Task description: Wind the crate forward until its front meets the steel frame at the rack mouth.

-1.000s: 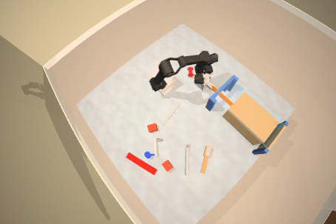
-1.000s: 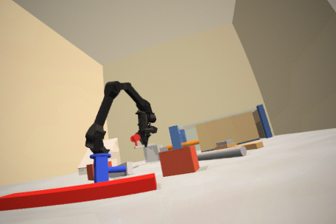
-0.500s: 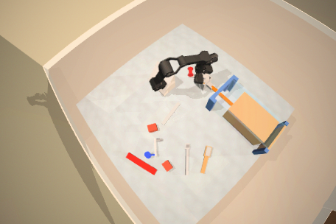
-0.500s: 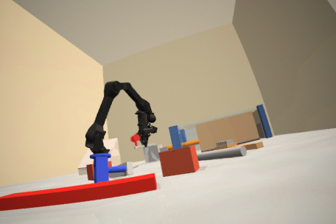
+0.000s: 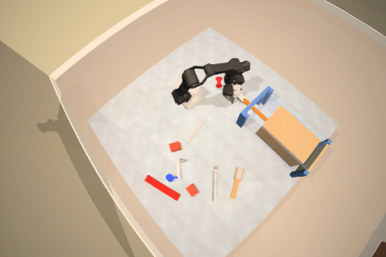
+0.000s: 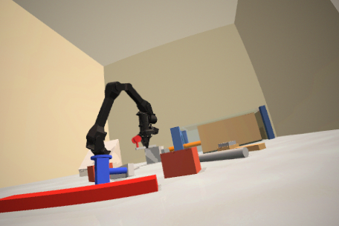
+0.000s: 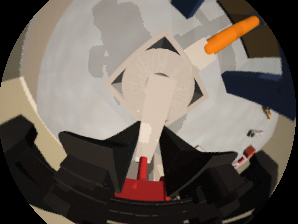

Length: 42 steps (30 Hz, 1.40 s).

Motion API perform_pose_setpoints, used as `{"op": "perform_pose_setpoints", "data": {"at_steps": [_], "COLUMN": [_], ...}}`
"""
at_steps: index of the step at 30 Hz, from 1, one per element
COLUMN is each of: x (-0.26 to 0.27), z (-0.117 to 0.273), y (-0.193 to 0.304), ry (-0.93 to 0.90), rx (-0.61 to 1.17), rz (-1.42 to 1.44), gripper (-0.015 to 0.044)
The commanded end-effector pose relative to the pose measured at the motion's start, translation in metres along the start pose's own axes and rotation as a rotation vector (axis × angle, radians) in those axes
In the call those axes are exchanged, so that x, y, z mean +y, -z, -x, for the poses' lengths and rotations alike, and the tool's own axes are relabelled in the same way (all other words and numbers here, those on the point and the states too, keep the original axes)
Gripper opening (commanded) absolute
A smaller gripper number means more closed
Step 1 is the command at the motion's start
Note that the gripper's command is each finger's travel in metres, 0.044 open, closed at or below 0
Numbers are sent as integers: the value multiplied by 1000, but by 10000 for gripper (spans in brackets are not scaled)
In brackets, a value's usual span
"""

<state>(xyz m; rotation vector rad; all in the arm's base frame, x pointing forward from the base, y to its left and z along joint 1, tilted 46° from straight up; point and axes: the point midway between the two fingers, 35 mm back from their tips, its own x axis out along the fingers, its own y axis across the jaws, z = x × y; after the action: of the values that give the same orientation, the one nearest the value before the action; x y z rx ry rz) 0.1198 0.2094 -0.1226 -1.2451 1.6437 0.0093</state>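
Observation:
My gripper (image 5: 230,99) (image 6: 146,146) (image 7: 149,125) is shut on the pale arm of the winch handle (image 7: 156,97), whose red knob (image 5: 218,82) (image 6: 137,139) (image 7: 142,187) is beside the fingers. The handle's far end lies over the round top of the winch (image 6: 153,155) (image 7: 131,82); whether its key is in the hole is hidden. An orange strap (image 5: 256,109) (image 7: 232,34) runs from the winch side to the crate (image 5: 294,133) (image 6: 228,131). The crate looks flat in the clear-panelled cubby, with a gap between its front and the blue mouth frame (image 5: 262,101) (image 7: 260,90).
On the bench lie a pale strip (image 5: 196,130), two red blocks (image 5: 175,146) (image 5: 192,190), a long red bar (image 5: 162,188) (image 6: 74,193), a blue-knobbed piece (image 5: 170,177) (image 6: 102,171), a grey rod (image 5: 215,183) and an orange-tan tool (image 5: 235,188). A blue rear frame (image 5: 317,157) stands behind the crate.

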Motion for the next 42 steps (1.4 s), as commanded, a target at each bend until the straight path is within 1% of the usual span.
{"op": "perform_pose_setpoints", "data": {"at_steps": [1,18,42], "x": [-2,-4,1], "z": [-4,-4,-4], "y": [0,0,0], "ry": [0,3,-3], "rx": [8,10,6], "rz": [33,81,-7], "gripper": [0,0,0]}}
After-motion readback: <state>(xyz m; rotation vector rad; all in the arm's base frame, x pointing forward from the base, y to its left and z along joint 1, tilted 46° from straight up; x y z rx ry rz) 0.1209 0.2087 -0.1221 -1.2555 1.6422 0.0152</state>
